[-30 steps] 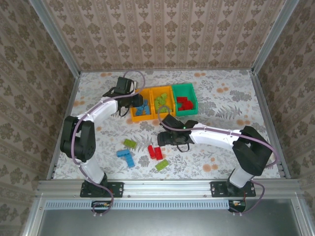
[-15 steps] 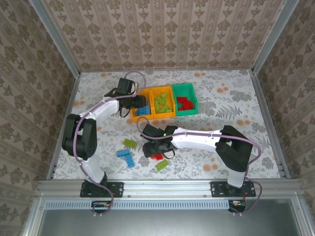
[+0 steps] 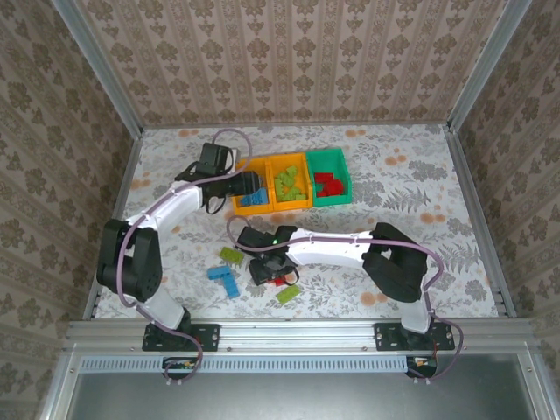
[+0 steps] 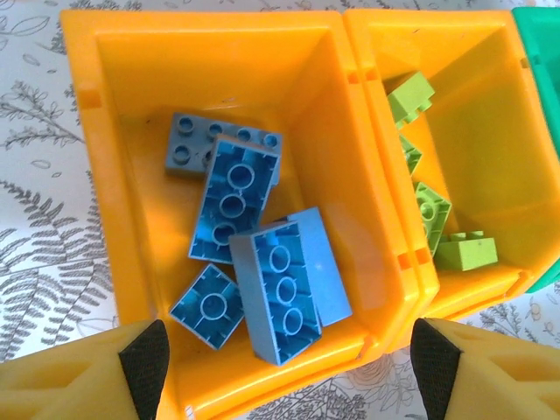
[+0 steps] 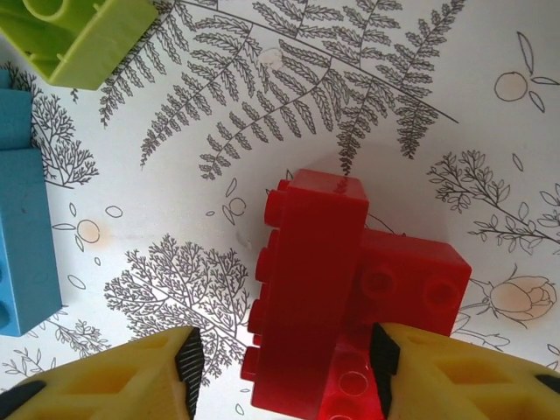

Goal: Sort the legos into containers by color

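Observation:
Three containers stand in a row at the back: a left orange bin [image 3: 236, 207] holding blue legos [image 4: 289, 289], a middle orange bin [image 3: 290, 203] holding lime legos [image 4: 433, 214], and a green bin [image 3: 343, 175] holding red ones. My left gripper [image 3: 246, 185] [image 4: 289, 367] is open over the left bin's near wall, with nothing between its fingers. My right gripper [image 3: 269, 269] [image 5: 287, 360] is open low over the table. It straddles a red lego [image 5: 306, 289] lying on its side against a second red lego [image 5: 411, 280]. A gap shows at its left pad.
Loose legos lie on the floral table near the front: a lime one [image 3: 230, 255] [image 5: 74, 31], two blue ones [image 3: 225, 278] [image 5: 22, 236] and another lime one [image 3: 287, 293]. Aluminium frame rails run along the table's sides and front.
My left gripper has opened over the left orange bin. My right arm has swung left from near the bins down to the red legos, and its jaws have narrowed.

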{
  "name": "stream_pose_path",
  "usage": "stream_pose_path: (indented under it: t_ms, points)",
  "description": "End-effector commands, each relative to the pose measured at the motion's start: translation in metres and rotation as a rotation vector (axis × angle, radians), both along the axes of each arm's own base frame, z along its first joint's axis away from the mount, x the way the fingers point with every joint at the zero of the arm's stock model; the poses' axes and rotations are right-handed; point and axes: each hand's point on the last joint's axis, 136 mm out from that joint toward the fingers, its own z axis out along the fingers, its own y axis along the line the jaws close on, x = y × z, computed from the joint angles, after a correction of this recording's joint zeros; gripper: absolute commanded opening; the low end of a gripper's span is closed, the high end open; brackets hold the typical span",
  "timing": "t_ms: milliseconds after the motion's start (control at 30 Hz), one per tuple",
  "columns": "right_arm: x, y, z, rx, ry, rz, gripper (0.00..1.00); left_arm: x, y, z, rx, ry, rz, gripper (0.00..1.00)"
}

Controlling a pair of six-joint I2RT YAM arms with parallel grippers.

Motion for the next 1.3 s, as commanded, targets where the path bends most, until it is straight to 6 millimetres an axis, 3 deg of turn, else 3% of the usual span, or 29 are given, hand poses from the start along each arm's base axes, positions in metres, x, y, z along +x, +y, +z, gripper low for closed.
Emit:
stream_pose_path:
  t_ms: [0,200,567,667,833,967,1267]
  points:
    - [-0.002,-0.011,-0.008,-0.093,0.009,0.018,0.53,-0.005,0.011,0.001,0.009,-0.003,0.015,0.77]
    - [0.005,-0.016,-0.006,-0.17,-0.024,0.033,0.45,-0.009,0.02,-0.002,0.013,0.003,0.029,0.77]
    - [0.031,-0.068,-0.007,-0.277,-0.055,-0.057,0.45,-0.016,0.032,-0.012,0.018,0.029,0.051,0.78]
    - [0.037,-0.082,-0.008,-0.268,-0.057,-0.083,0.47,-0.018,0.033,-0.013,0.02,0.033,0.054,0.78]
    - [0.049,-0.092,-0.004,-0.236,-0.074,-0.1,0.6,-0.018,0.034,-0.014,0.021,0.036,0.057,0.78]
    - [0.056,-0.095,0.002,-0.233,-0.091,-0.108,0.62,-0.019,0.035,-0.016,0.024,0.04,0.059,0.78]
    - [0.052,-0.07,0.016,-0.2,-0.146,-0.015,0.62,-0.022,0.037,-0.019,0.026,0.046,0.062,0.78]
